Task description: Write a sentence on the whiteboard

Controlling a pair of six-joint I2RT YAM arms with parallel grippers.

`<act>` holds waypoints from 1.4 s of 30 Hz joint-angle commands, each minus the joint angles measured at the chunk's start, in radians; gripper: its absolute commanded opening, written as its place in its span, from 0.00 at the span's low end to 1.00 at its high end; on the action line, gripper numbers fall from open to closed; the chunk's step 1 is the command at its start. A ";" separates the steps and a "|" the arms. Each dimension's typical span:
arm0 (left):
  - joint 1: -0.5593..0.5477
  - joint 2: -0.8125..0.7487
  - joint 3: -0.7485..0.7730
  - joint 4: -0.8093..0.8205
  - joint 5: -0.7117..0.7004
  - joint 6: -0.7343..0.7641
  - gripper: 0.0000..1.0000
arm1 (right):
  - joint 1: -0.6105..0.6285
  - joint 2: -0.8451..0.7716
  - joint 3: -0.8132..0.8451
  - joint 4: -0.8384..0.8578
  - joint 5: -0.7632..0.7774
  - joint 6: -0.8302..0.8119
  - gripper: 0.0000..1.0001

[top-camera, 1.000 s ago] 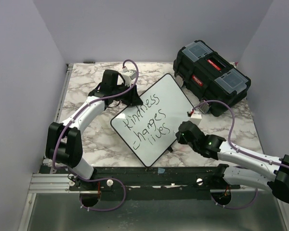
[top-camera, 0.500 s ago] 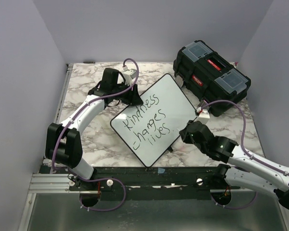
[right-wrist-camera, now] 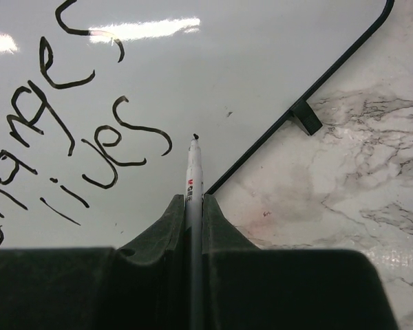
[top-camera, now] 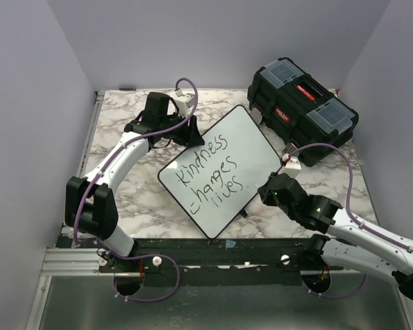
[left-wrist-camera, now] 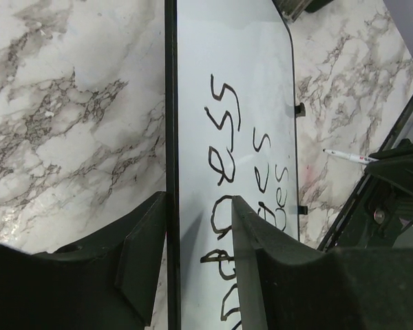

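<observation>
The whiteboard [top-camera: 242, 141] lies turned like a diamond on the marble table, and the sentence [top-camera: 210, 172] "kindness changes lives" runs across it in three slanted black lines. At the board's far left edge my left gripper [top-camera: 191, 136] stands open. Its fingertips [left-wrist-camera: 198, 199] straddle the black frame, one finger outside it and one over the lettering [left-wrist-camera: 227, 137]. At the board's near right edge, my right gripper [right-wrist-camera: 193, 199] is shut on a white marker [right-wrist-camera: 193, 180]. The marker's black tip hovers just right of "lives" [right-wrist-camera: 117, 148], over the white surface [right-wrist-camera: 227, 62].
A black plastic toolbox [top-camera: 301, 110] with a red label sits at the back right, close to the board's far corner. Marble tabletop [top-camera: 124, 199] lies left of the board. Grey walls close in the sides. The arm bases are on the dark rail at the near edge.
My right arm has risen a little, still holding the marker. The left gripper's jaws have spread apart at the board's edge.
</observation>
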 commanded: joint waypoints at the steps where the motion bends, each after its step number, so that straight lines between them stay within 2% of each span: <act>1: 0.005 -0.022 0.098 -0.035 -0.015 0.017 0.43 | 0.001 -0.012 0.026 -0.035 0.026 -0.015 0.01; 8: 0.061 -0.050 0.144 -0.122 -0.061 0.039 0.43 | 0.001 -0.002 0.073 -0.057 0.046 -0.048 0.01; 13: 0.132 -0.106 0.029 -0.102 -0.092 0.027 0.43 | 0.000 -0.015 0.107 -0.073 0.052 -0.068 0.01; 18: 0.165 -0.129 -0.038 -0.135 -0.186 0.044 0.43 | 0.000 -0.026 0.123 -0.087 0.052 -0.074 0.01; 29: 0.135 -0.158 -0.161 -0.076 -0.217 0.007 0.43 | 0.000 -0.080 0.123 -0.111 0.040 -0.074 0.01; 32: 0.116 -0.155 -0.177 -0.049 -0.189 -0.010 0.43 | 0.000 -0.089 0.125 -0.120 0.047 -0.075 0.01; 42: 0.032 -0.116 -0.163 -0.014 -0.198 -0.052 0.43 | 0.001 -0.129 0.130 -0.145 0.054 -0.076 0.01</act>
